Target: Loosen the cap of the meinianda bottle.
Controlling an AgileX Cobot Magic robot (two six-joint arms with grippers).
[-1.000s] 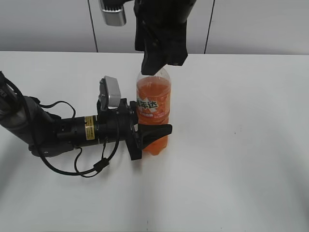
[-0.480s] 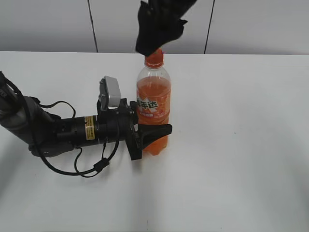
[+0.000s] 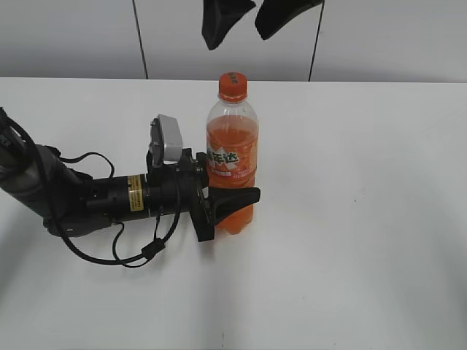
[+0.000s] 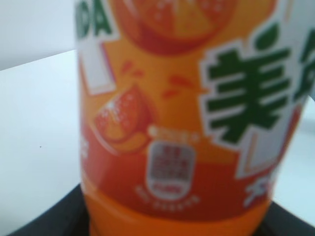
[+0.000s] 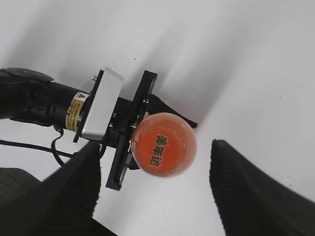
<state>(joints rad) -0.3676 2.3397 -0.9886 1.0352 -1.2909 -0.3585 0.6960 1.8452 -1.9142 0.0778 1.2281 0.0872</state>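
The meinianda bottle [image 3: 232, 164] stands upright on the white table, full of orange soda, with its orange-green label facing the camera. Its orange cap [image 3: 233, 85] sits on the neck. My left gripper [image 3: 230, 205] lies low on the table and is shut on the bottle's lower body; the label [image 4: 187, 113] fills the left wrist view. My right gripper [image 3: 239, 22] hangs open and empty above the cap, apart from it. In the right wrist view the cap [image 5: 160, 145] shows from above between and below my open right fingers [image 5: 155, 189].
The white table [image 3: 365, 219] stretches around the bottle. The left arm and its cable [image 3: 109, 248] lie across the table's left side. A grey panelled wall [image 3: 387, 36] stands behind.
My right gripper has opened a little wider and risen up off the bottle. The bottle and the left gripper have not moved.
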